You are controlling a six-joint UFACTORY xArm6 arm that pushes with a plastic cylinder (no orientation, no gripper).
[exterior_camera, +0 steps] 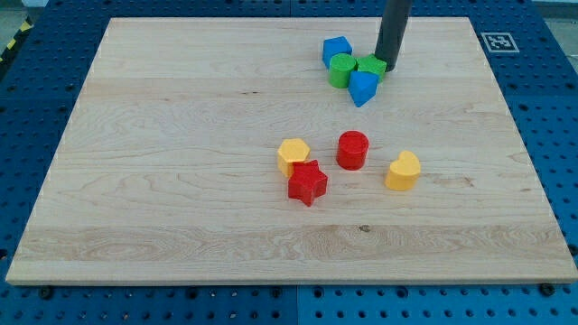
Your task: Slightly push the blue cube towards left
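Blue cube: the blue cube [336,50] sits near the view's top, right of centre, on the wooden surface [181,153]; it is the leftmost, topmost piece of a tight cluster of four.
Cluster: a green cylinder [341,69] touches the cube on its lower right; a green star-like block [370,65] sits just right of that cylinder; a second blue block [363,88], wedge-like in shape, lies just below the two green ones.
My tip: my tip [387,67] stands at the cluster's right edge, touching or nearly touching the green star-like block; the cube is on the far side of the green blocks from it.
Pincer: I have no pincer on this arm, only the dark rod, so nothing is grasped or released.
Other blocks: well below the cluster, near the middle of the surface, a yellow block [293,154] touches a red star [307,182] below it; a red cylinder [352,149] stands just to their right; a yellow heart-like block [404,171] lies further right.
Surroundings: a blue perforated bench [36,108] frames the surface.
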